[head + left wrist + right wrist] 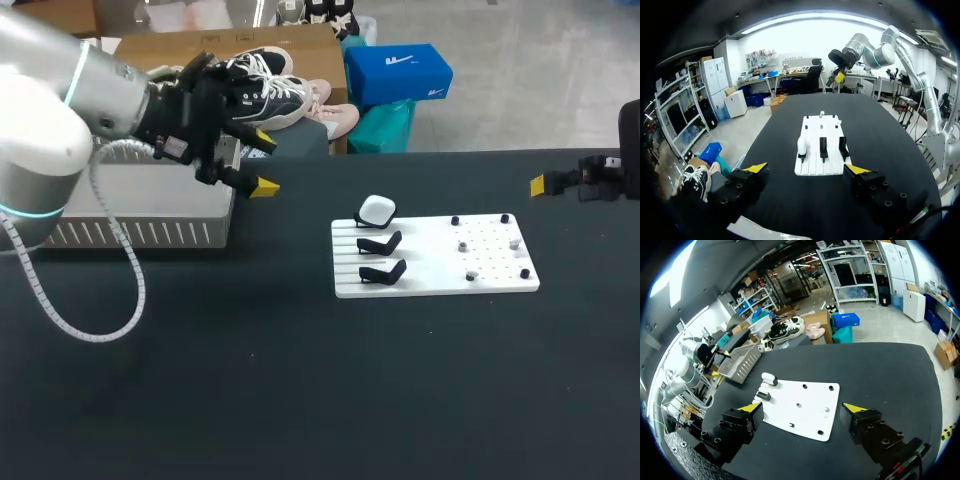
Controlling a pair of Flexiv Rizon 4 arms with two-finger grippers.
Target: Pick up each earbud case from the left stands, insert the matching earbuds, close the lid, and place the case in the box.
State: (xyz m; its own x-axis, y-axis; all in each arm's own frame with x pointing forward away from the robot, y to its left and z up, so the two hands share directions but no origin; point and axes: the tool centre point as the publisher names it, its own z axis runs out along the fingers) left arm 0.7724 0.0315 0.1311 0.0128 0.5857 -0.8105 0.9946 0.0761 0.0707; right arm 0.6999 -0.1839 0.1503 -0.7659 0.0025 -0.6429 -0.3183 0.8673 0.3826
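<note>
From the head view, the left gripper hangs above the right end of the grey box, which sits at the far left of the table. Its two yellow tips stand well apart with nothing between them. A white board lies right of the middle. Three black stands run along the board's left side, and the far one carries the white case, lid closed. The middle stand and the near stand are bare. Small pale bits and black pegs dot the right half of the board; they are too small to make out further. The right gripper is at the far right edge, high over the table, well apart from the board.

In the left wrist view, the left gripper has its fingers spread wide and holds nothing. The board lies ahead of it, with the case upright on an end stand. The right gripper hangs far beyond the board.

In the right wrist view, the right gripper is also spread wide and holds nothing. The board lies just ahead, between the lines of its fingers. The case sits at the board's far corner, and the box is beyond it.
</note>
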